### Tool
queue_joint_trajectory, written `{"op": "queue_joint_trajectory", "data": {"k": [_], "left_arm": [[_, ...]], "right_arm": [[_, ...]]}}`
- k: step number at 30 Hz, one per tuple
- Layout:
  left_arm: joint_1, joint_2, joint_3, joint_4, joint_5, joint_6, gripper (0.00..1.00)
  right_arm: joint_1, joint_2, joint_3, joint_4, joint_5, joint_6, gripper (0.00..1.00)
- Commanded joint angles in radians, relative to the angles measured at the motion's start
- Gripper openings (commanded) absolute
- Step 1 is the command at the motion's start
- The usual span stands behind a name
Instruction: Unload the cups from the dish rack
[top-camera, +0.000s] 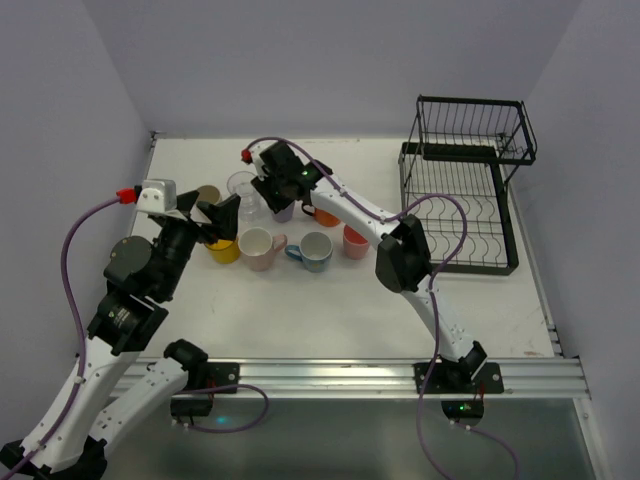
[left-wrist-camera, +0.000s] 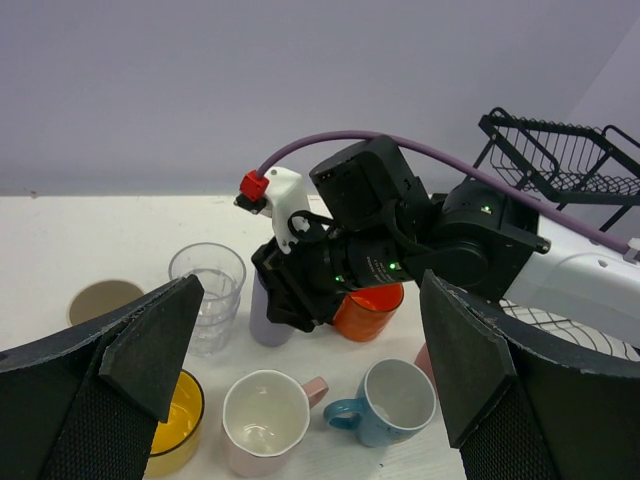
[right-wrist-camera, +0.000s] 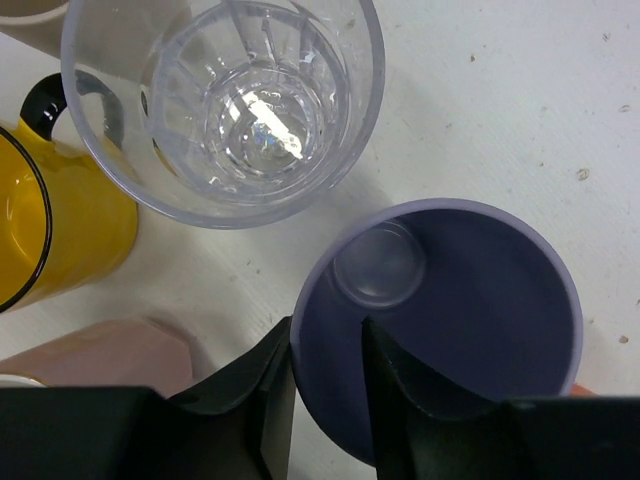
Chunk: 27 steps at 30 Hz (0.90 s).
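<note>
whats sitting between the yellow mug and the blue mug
The pink mug stands between the yellow mug and the blue mug. The top view shows it best, and the left wrist view shows it too.

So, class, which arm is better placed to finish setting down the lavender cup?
Right. The right end effector straddles the lavender cup's rim beside the clear glass. The left end effector hangs open near the yellow mug, holding nothing.
</note>
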Motion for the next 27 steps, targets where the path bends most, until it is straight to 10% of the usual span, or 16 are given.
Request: {"op": "queue_joint_trajectory", "data": {"k": [1, 17, 27], "left_arm": [[0.010, 0.005, 0.021, 0.023, -0.015, 0.011, 1.00], [0.016, 0.006, 0.019, 0.025, -0.011, 0.008, 1.00], [0.018, 0.000, 0.054, 0.022, -0.021, 0.007, 1.00]], "right_arm": [[0.008, -0.019, 0.038, 0.011, 0.008, -0.073, 0.36], [0.008, -0.349, -0.281, 0.319, 0.020, 0.030, 0.99], [0.008, -0.683, -0.602, 0.604, 0.058, 0.147, 0.99]]}}
